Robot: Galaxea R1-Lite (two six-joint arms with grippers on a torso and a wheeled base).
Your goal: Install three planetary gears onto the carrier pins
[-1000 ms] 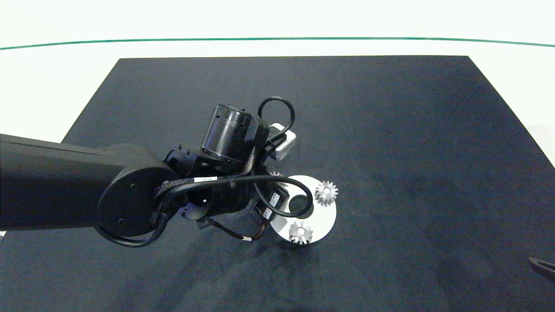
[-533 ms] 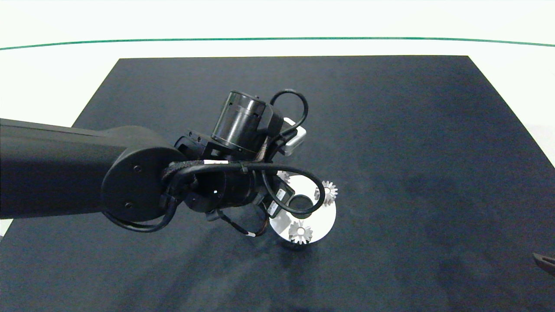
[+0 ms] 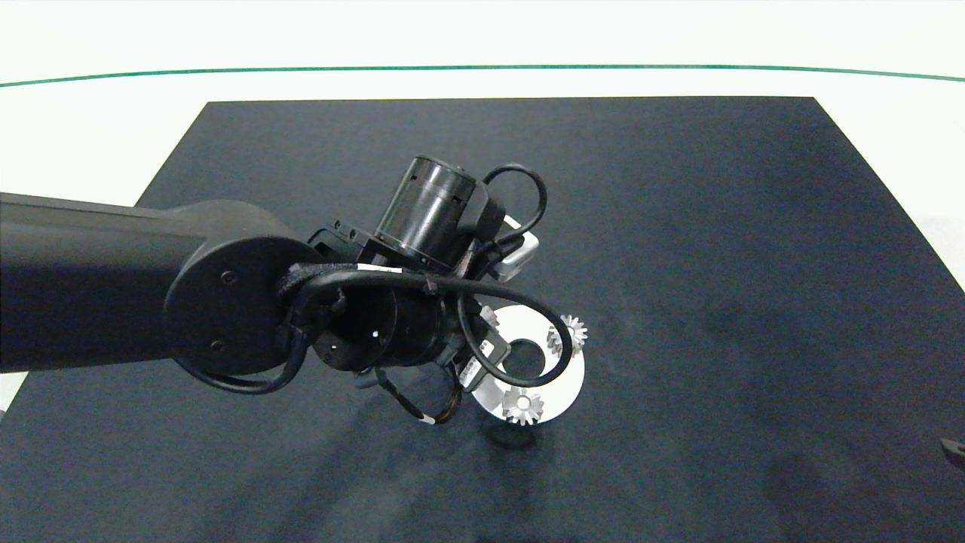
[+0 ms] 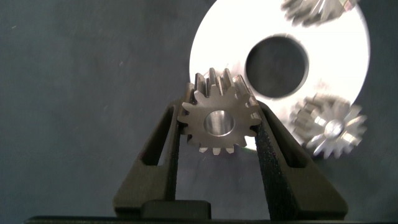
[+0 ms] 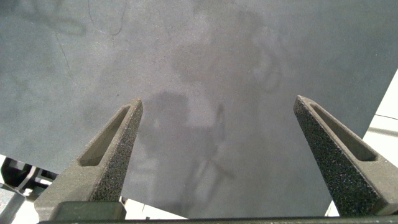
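Note:
The white disc (image 3: 562, 377) lies on the black mat, with two planetary gears seated on it, one at its far right (image 3: 569, 334) and one at its near edge (image 3: 523, 406). Their carrier pins show only as bright centres (image 4: 336, 129). My left gripper (image 4: 217, 124) is shut on a third gear (image 4: 217, 120), toothed rim between the pads, and holds it over the disc's (image 4: 339, 56) left rim. Any pin beneath it is hidden. In the head view this gear (image 3: 490, 317) peeks out under the left wrist. My right gripper (image 5: 217, 155) stands open over bare mat at the near right.
The black mat (image 3: 678, 226) covers the white table (image 3: 90, 136), with a green line at the far side. The left arm (image 3: 226, 309) and its cables overhang the disc's left half. The right gripper's tip (image 3: 954, 450) shows at the head view's right edge.
The left arm has moved right and slightly away from me, carrying the gear further over the disc's left side. The right gripper's tip shows a little less at the edge. The disc and seated gears stay put.

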